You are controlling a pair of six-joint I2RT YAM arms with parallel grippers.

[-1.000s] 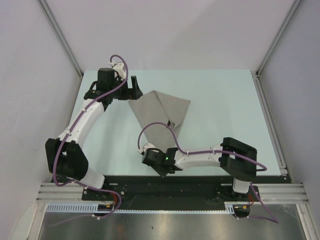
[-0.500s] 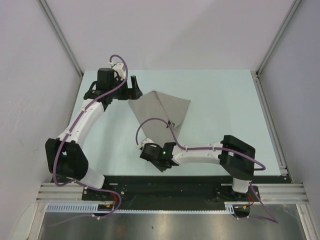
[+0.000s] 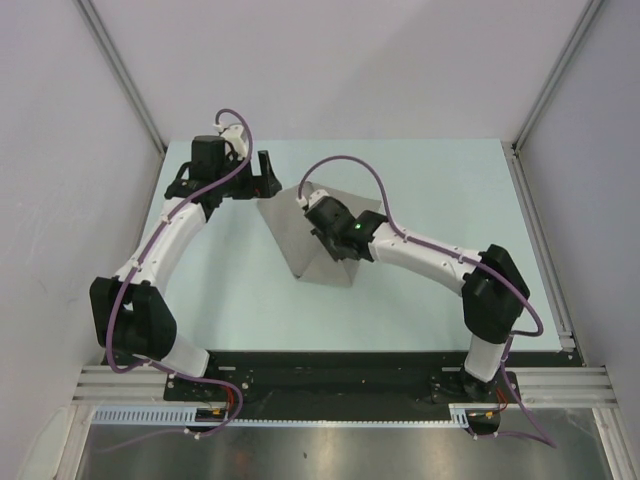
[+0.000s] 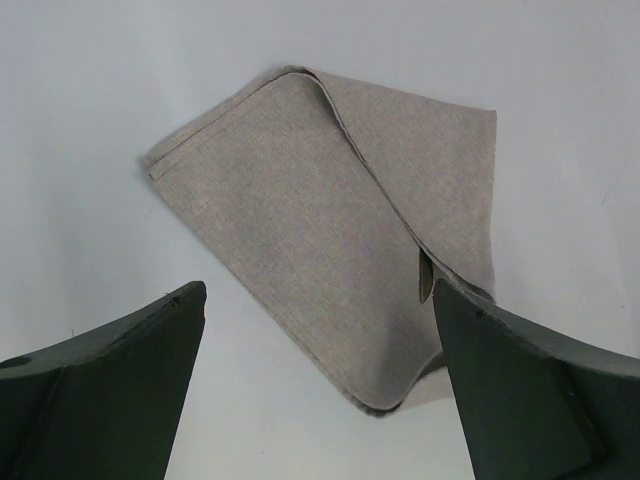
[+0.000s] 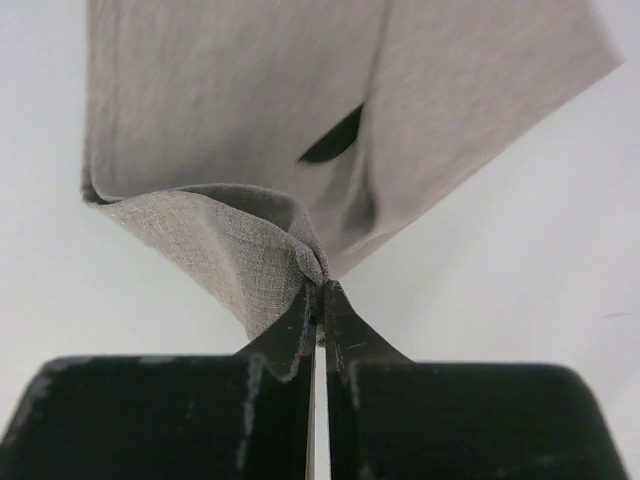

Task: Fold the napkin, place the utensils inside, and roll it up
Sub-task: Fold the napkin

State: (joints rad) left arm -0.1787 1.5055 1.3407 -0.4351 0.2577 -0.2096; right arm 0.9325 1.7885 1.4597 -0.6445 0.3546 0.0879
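Left hand [image 3: 264, 178] gaping wide, nothing in it, just beside the far-left corner of the napkin [image 3: 312, 258], which lies folded in the middle of the worktop [image 3: 440, 200]; right hand [image 5: 320, 297] pinched tight on a bunched cloth corner, raised over the folded layers

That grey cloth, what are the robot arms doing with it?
They are working on folding the napkin. The right gripper is shut on one corner of it and holds that corner up over the rest of the cloth, which lies partly folded on the table. The left gripper hangs open by the napkin's far left corner and is not touching it. No fork can be clearly seen, so the rolling part has not started.
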